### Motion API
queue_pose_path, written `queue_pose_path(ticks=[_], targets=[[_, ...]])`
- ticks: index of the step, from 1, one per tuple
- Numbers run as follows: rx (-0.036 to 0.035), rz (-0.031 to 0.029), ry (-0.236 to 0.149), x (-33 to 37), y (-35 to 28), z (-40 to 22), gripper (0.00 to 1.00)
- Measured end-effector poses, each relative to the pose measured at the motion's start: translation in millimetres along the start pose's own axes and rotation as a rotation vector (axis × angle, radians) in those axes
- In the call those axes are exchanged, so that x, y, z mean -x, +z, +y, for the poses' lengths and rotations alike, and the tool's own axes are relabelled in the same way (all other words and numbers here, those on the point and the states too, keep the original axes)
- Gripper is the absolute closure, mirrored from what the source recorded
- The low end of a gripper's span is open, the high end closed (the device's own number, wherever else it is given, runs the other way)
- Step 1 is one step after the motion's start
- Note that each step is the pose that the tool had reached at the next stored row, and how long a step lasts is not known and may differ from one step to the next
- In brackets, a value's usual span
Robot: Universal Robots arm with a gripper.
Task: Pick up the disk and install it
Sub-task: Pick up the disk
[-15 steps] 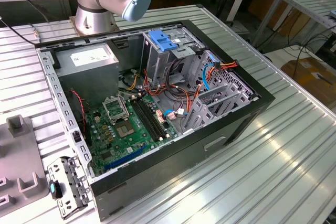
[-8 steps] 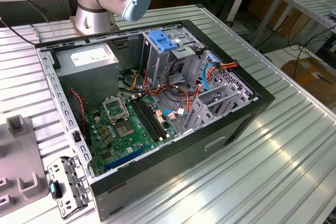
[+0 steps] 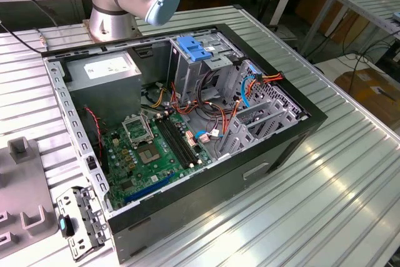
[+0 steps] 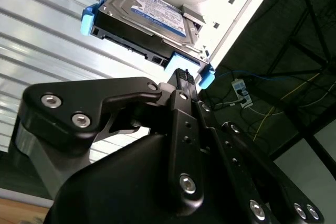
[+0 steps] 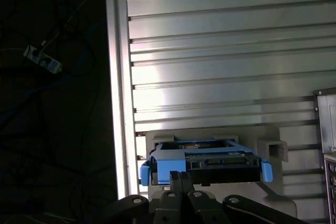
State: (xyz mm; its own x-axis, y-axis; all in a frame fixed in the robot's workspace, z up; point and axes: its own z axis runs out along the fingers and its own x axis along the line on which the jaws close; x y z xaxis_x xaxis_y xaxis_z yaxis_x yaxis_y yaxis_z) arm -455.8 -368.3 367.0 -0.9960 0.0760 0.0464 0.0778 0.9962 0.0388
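Note:
The disk (image 4: 157, 11) is a dark flat drive with a white and blue label, clipped into a blue carrier. It rests in a grey holder (image 5: 273, 148) near the edge of the ribbed metal table. In the first wrist view the disk (image 5: 210, 161) shows end-on, its blue rails at both sides. My gripper (image 4: 181, 73) has its black fingers pressed together, and the tips sit right at the blue carrier's front edge. In the first wrist view the gripper (image 5: 181, 174) meets the carrier's blue tab from below. The tips do not pinch the plastic.
The open computer case (image 3: 300, 123) lies on the table, with a tall metal drive cage (image 3: 187, 70) under a blue latch and a grey power supply (image 3: 103, 70) to its left. A grey fixture (image 3: 22, 179) stands at the exterior view's left. Beyond the table edge (image 5: 118, 77) is dark floor with cables.

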Motion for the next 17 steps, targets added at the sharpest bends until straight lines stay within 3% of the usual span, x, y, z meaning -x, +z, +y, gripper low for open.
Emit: queue_pose_path(ticks=[4, 7, 14, 17], targets=[[-0.0016, 0.0012, -0.035, 0.0, 0.1, 0.0, 0.89], [-0.0068, 0.0055, -0.146, 0.0, 0.1, 0.0, 0.89], [-0.0125, 0.0068, -0.27, 0.0, 0.4, 0.0, 0.89], [-0.0137, 0.0028, -0.288, 0.1, 0.7, -0.1, 0.89]])
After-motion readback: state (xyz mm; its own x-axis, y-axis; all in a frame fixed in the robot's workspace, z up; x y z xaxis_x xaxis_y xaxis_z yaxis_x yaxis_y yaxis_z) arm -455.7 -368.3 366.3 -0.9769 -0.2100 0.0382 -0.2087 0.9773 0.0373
